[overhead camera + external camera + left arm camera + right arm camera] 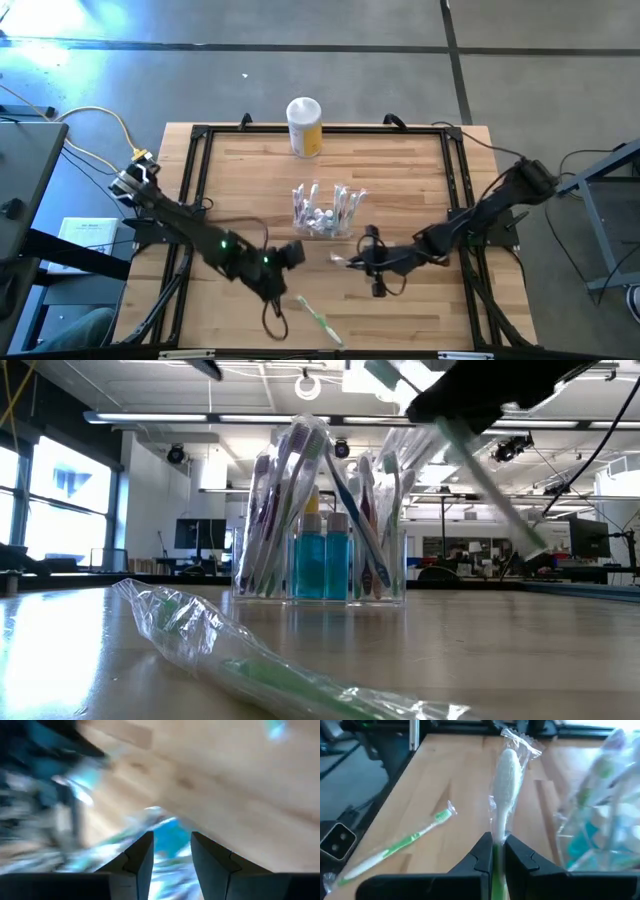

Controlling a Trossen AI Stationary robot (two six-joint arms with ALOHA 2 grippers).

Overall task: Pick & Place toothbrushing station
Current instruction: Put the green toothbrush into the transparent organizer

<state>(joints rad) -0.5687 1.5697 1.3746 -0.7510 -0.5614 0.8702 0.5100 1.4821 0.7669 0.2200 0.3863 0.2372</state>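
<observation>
Already gripping a wrapped toothbrush beside the station

The toothbrushing station (323, 211) stands upright mid-table, its see-through compartments crowded with wrapped brushes and small blue bottles. Just beside it, nearer the table's front edge, the right gripper (495, 851) is clamped on a wrapped toothbrush (506, 785). The left gripper (171, 851) hovers on the station's other front side, fingers apart. A green toothbrush (318, 320) lies well apart from the station, and a yellow canister (305, 127) stands behind it.

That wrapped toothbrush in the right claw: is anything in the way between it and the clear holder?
Nothing visible. The right end effector holds the wrapped toothbrush just beside the toothbrushing station, with only bare table between them. The other green toothbrush lies near the front edge, out of the path.
</observation>
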